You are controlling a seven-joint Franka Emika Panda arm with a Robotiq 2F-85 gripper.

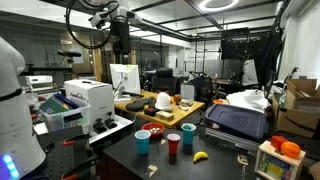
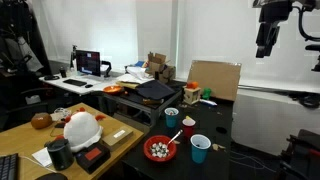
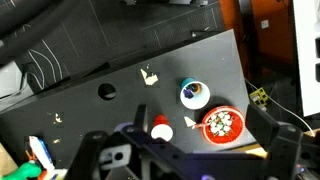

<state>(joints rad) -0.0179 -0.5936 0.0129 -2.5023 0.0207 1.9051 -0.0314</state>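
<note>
My gripper [image 1: 120, 42] hangs high above the black table [image 1: 215, 165], also seen in an exterior view [image 2: 265, 42]. In the wrist view its two fingers [image 3: 188, 152] stand wide apart with nothing between them. Far below it are a red bowl of white balls [image 3: 222, 123], a teal cup with something inside [image 3: 194, 94] and a red cup [image 3: 161, 129]. The bowl [image 2: 160, 150], a blue cup [image 2: 200, 148], a red cup [image 2: 189, 128] and a teal cup [image 2: 171, 117] show in an exterior view. The gripper touches nothing.
A wooden desk [image 2: 25, 140] holds a white helmet-like object [image 2: 80, 128] and a black mug [image 2: 60, 153]. A dark case [image 1: 237, 120] lies behind the black table. A white printer [image 1: 88, 98] and a yellow banana-like item [image 1: 200, 156] show too.
</note>
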